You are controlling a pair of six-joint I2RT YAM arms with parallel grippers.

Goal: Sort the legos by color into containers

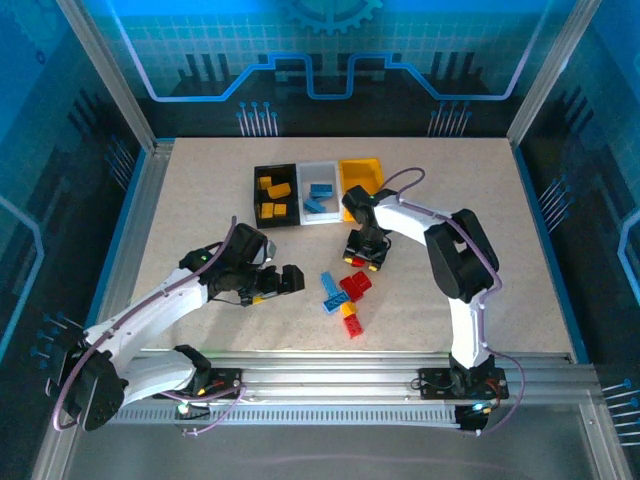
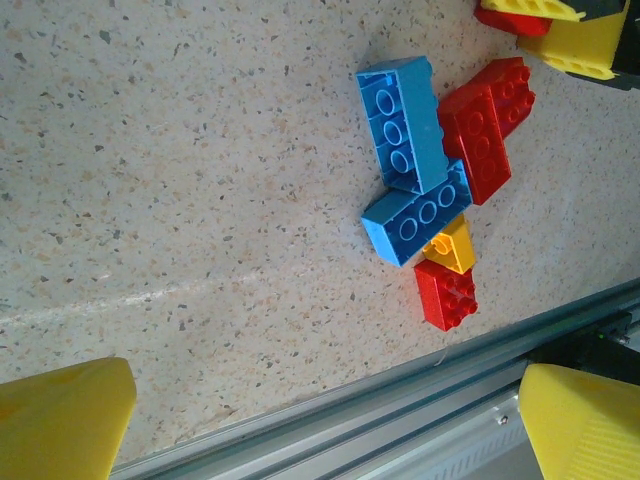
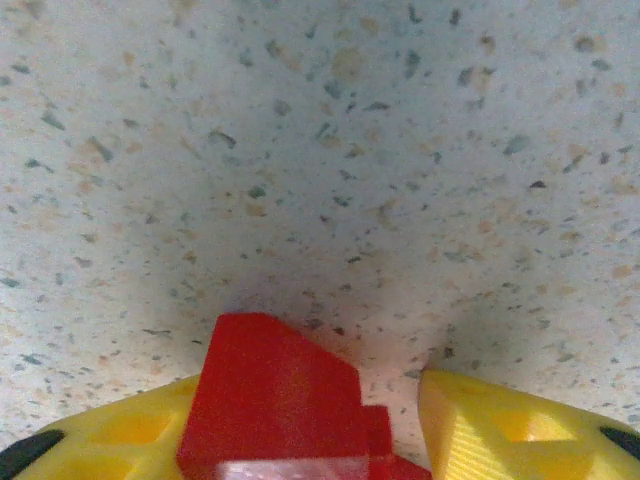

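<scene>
Your right pincer [image 3: 320, 420] sits low over the bench [image 3: 300, 150] with a red lego [image 3: 270, 390] between its fingers, though you cannot tell whether it is truly clamped. Your left pincer [image 2: 325, 400] gapes wide and empty near the loose pile [image 2: 400, 120] of blue, red and yellow legos. Farther out, the bins [image 1: 257, 200] hold yellow legos in the black one and blue in the white.

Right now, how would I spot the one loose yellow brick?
From the three bins at the table's far side, come toward the near edge to the loose pile of bricks. The yellow brick lies between a blue brick and a red brick, the pile's only yellow piece.
</scene>
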